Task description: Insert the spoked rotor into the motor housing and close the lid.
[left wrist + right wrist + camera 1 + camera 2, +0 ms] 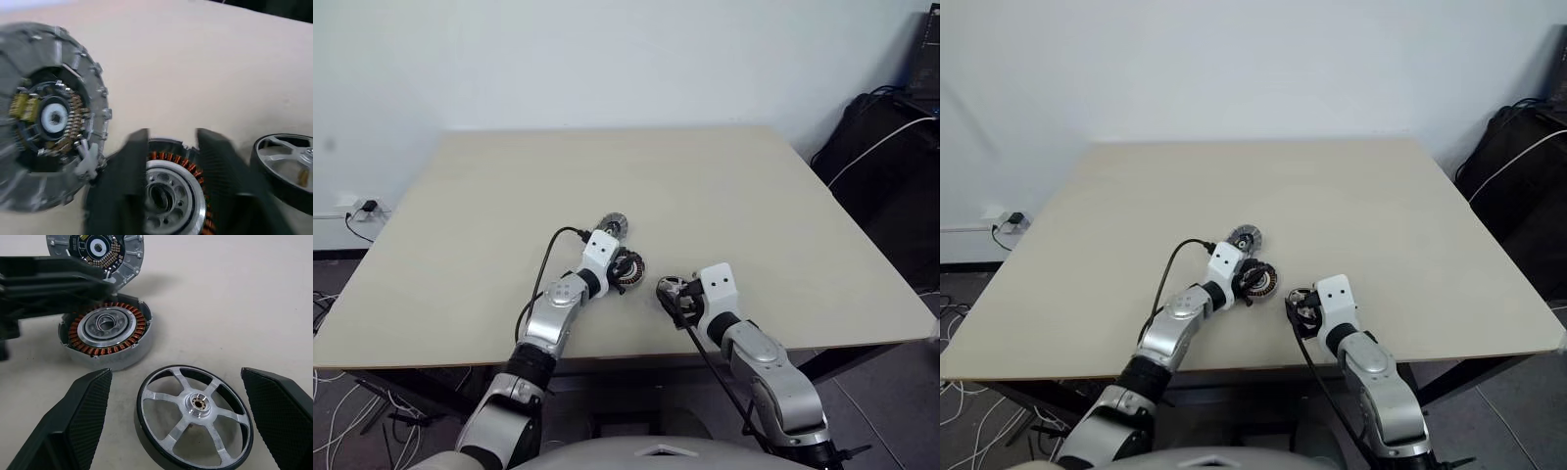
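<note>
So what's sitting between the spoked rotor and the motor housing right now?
Nothing: in the right wrist view only bare table separates the spoked rotor from the motor housing.

Left gripper (623,268) at motor housing (629,271), lid (612,224) beyond

Bright even light, soft shadows, left wrist view blurred

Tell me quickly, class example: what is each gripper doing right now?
Left gripper: fingers above the motor housing, not around it.
Right gripper: open, fingers apart around the spoked rotor, not touching it.
</note>
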You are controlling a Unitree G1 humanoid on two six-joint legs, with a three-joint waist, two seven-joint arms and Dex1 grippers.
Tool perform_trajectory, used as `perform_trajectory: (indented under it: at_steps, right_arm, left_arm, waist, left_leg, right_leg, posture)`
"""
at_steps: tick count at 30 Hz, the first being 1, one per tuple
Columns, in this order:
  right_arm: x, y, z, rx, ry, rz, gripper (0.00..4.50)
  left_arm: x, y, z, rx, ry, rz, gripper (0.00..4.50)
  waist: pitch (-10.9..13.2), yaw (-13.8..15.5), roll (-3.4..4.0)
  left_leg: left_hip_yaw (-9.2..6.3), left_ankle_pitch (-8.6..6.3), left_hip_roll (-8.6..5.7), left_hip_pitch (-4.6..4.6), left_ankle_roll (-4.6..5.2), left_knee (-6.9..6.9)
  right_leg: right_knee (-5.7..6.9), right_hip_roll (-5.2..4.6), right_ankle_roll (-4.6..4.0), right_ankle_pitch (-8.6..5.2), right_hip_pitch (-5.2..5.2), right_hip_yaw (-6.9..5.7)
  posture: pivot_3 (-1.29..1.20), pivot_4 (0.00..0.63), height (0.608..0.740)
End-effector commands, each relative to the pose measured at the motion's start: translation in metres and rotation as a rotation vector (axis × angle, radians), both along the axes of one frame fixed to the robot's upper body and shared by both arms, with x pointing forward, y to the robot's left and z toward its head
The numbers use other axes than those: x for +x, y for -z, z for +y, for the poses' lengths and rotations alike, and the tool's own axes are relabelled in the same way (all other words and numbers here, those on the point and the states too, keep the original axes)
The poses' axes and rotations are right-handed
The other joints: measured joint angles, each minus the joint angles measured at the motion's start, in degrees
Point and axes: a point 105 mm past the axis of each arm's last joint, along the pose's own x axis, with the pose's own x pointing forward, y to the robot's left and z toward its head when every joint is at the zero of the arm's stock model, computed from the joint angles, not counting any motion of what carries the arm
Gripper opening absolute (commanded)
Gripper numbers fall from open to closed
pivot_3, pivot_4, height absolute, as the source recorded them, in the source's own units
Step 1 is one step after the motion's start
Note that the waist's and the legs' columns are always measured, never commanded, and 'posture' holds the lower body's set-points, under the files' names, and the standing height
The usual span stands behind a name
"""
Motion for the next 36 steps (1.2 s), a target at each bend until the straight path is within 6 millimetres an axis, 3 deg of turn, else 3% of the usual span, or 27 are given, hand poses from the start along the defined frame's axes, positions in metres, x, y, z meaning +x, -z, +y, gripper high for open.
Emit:
perform_trajectory:
  at_steps: [1,9,16,24,28,36]
  right_arm:
    - [0.004,-0.012,0.006,0.018,-0.026,-0.051,3.59]
    - [0.012,-0.009,0.016,-0.001,-0.069,-0.04,0.94]
    - [0.031,-0.008,0.044,-0.03,-0.169,-0.035,0.94]
    - [0.056,-0.001,0.073,-0.083,-0.234,-0.024,0.94]
    - [0.066,0.0,0.084,-0.087,-0.254,-0.023,0.06]
    - [0.074,0.005,0.092,-0.106,-0.273,-0.01,0.02]
  left_arm:
    - [-0.003,-0.019,0.011,-0.014,-0.026,-0.063,0.03]
    - [-0.036,-0.003,0.051,-0.004,-0.124,-0.034,0.0]
    - [-0.06,0.016,0.072,-0.017,-0.255,0.009,0.0]
    - [-0.076,0.025,0.071,0.025,-0.268,-0.028,0.0]
    - [-0.081,0.027,0.067,0.034,-0.26,-0.047,0.0]
    - [-0.083,0.03,0.064,0.028,-0.255,-0.049,0.0]
  waist:
    - [0.0,0.06,0.0]
    - [-0.02,0.03,0.04]
    - [-0.02,0.0,0.05]
    - [-0.02,-0.06,0.05]
    - [-0.03,-0.06,0.07]
    - [-0.03,-0.57,0.08]
  left_leg:
    - [0.0,0.0,0.0,0.01,0.0,0.01]
    - [0.0,0.0,0.01,0.08,-0.01,0.0]
    - [0.01,0.0,0.02,0.12,-0.03,0.01]
    - [0.02,0.0,0.01,0.13,-0.03,0.0]
    - [0.01,0.01,0.0,0.13,-0.04,-0.02]
    - [0.03,0.01,-0.06,0.13,-0.05,-0.03]
  right_leg:
    - [0.0,0.0,0.0,0.0,0.0,0.0]
    - [0.01,0.0,0.03,-0.04,-0.01,0.0]
    - [0.02,0.01,0.06,-0.06,0.01,-0.01]
    - [0.04,0.0,-0.17,0.07,0.0,-0.03]
    - [0.09,0.01,-0.22,0.08,-0.04,-0.05]
    - [0.32,-0.01,-0.32,0.06,-0.17,-0.06]
  posture:
    - [0.0,0.0,0.74]
    - [0.0,0.0,0.74]
    - [0.0,0.0,0.74]
    - [0.0,0.0,0.74]
    - [0.0,0.0,0.74]
    - [0.0,0.0,0.74]
